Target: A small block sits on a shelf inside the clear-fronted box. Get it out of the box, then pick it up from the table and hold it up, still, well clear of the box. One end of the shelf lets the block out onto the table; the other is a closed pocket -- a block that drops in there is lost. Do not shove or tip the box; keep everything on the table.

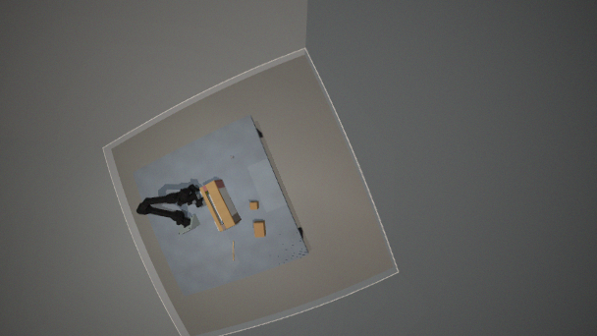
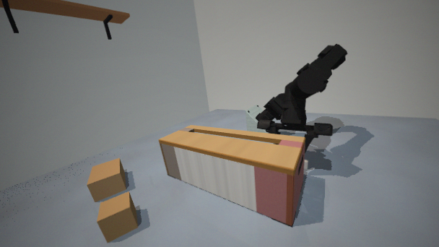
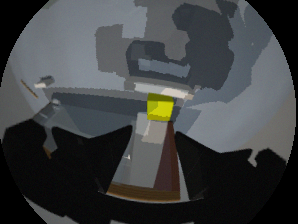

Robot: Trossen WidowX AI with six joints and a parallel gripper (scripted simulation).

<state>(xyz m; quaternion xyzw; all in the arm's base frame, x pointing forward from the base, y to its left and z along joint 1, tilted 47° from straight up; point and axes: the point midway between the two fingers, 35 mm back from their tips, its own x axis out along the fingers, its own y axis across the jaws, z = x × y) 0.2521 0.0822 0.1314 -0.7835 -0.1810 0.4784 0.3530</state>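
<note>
The box (image 1: 224, 207) (image 2: 224, 144) (image 3: 145, 192) stands upright with a slotted wooden top; one end is pink. The yellow block (image 3: 160, 107) shows in the wrist view, apparently on the table outside the box, against a low white strip (image 3: 172, 90). It is hidden in the top and exterior views. My gripper (image 1: 201, 196) (image 3: 153, 131) is partly open and empty, low on the arm's side of the box near its pink end. In the wrist view the block lies just past the fingertips, in line with the gap between them. The fingertips are hidden behind the box in the exterior view.
Two wooden blocks, a smaller one (image 1: 253, 205) (image 2: 118, 217) and a larger one (image 1: 259, 229) (image 2: 107, 180), stand on the box's far side from the arm. A thin stick (image 1: 233, 251) (image 3: 29, 88) lies off the other box end. A pale bracket (image 1: 192, 224) (image 2: 253, 119) stands at the arm's base.
</note>
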